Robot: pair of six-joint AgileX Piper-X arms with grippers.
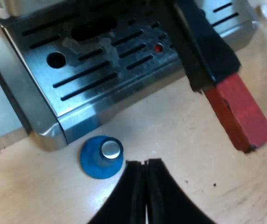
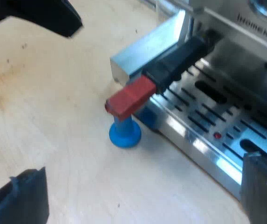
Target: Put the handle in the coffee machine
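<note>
1. Both grippers are empty. My left gripper (image 1: 145, 186) has its fingers pressed together on nothing and hangs over the wooden table (image 1: 180, 140), near the blue tamper (image 1: 101, 156). My right gripper (image 2: 145, 186) has its fingers spread wide, with nothing between them.
2. The dark handle (image 2: 180, 58) runs from under the espresso machine's (image 2: 245, 28) front out over the drip tray (image 2: 208, 112). Its red end (image 2: 131, 98) juts past the tray's corner, above the tamper. Neither gripper supports it, so I judge it is seated in the machine. Whether it is fully locked is hidden.
3. The red end is near the left gripper but apart from it. It lies ahead of the right gripper's open fingers, clear of both.
</note>
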